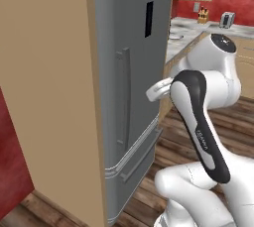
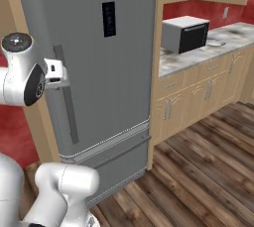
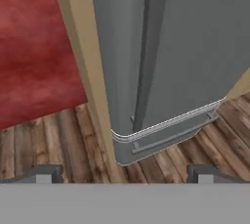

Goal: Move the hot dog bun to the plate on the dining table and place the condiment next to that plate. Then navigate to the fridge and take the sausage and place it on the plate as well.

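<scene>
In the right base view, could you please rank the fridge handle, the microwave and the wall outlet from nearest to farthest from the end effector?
1. Fridge handle, right beside the end effector.
2. Microwave, on the counter to the right.
3. Wall outlet, far right on the red wall.

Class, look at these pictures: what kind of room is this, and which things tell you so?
A home kitchen, rendered: a tall grey fridge with its door shut, a microwave on a marbled counter, and wooden cabinets below.

The fridge (image 2: 99, 72) is tall, grey and metallic, its door shut. It stands upright just ahead of the tool (image 3: 125, 173), its long vertical handle (image 2: 67, 97) nearest.
</scene>
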{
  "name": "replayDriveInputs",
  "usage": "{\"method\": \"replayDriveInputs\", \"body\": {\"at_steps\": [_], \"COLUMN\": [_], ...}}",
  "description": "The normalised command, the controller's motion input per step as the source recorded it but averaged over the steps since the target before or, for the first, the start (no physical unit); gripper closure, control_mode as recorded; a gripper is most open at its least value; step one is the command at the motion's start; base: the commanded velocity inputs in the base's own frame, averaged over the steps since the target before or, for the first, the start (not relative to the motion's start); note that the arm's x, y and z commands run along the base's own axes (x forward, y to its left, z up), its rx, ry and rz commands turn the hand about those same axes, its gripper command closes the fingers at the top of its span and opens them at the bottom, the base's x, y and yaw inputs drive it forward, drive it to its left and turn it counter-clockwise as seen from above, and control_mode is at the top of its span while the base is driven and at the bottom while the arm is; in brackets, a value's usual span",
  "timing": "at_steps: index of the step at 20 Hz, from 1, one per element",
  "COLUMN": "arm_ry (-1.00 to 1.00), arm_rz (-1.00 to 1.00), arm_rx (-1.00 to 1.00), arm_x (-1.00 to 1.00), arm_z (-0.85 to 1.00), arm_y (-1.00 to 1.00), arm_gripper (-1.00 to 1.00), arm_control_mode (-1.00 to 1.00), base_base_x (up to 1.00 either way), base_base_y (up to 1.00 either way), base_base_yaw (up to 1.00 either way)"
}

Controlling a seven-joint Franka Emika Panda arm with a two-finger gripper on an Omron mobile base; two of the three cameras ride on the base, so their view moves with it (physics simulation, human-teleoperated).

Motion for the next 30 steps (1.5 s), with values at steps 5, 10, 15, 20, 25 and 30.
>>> {"method": "replayDriveInputs", "body": {"at_steps": [5, 10, 15, 20, 25, 30], "arm_ry": [-0.27, -0.06, 0.00, 0.00, 0.02, 0.06], "arm_rz": [0.00, 0.00, 0.00, 0.00, 0.00, 0.00], "arm_rx": [0.20, 0.16, 0.08, 0.04, 0.05, 0.03], "arm_x": [0.55, 0.64, 0.62, 0.33, 0.22, 0.34], "arm_z": [-0.23, -0.23, -0.08, -0.01, 0.00, -0.03], "arm_y": [-0.04, 0.02, 0.05, 0.08, 0.13, 0.19], "arm_gripper": [-1.00, -1.00, -1.00, -1.00, -1.00, -1.00], "arm_control_mode": [-1.00, -1.00, -1.00, -1.00, -1.00, -1.00], "base_base_x": [0.00, 0.00, 0.00, 0.00, 0.00, 0.00], "base_base_y": [0.00, 0.00, 0.00, 0.00, 0.00, 0.00], "base_base_yaw": [0.00, 0.00, 0.00, 0.00, 0.00, 0.00]}}
